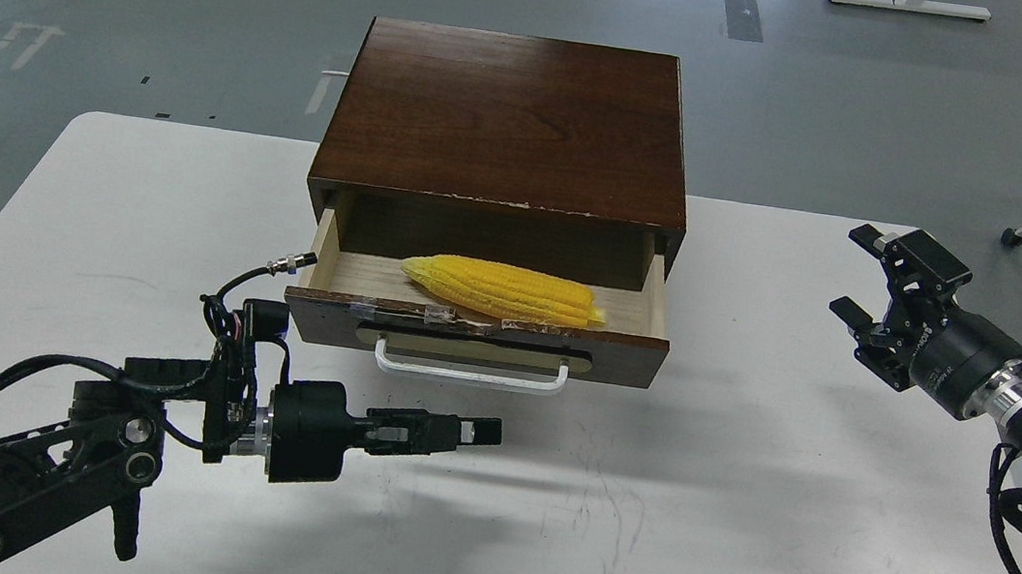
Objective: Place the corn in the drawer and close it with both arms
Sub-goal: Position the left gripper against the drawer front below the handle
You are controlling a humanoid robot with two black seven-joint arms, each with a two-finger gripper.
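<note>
The left gripper point(479, 431) hangs just in front of the drawer point(476, 333), below its white bar handle point(469, 375), fingers pressed together with nothing between them. The drawer stands pulled out of the dark wooden cabinet point(507, 121), and the corn point(503, 289) lies inside it on the pale wood, lengthwise along the front. Well right of the drawer, the right gripper point(863, 275) is spread wide, empty.

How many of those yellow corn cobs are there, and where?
1. The bright yellow tapered corn cob lies inside the open dark brown wooden drawer. The drawer's back part is hidden under the cabinet top, so another could be out of sight.
</note>
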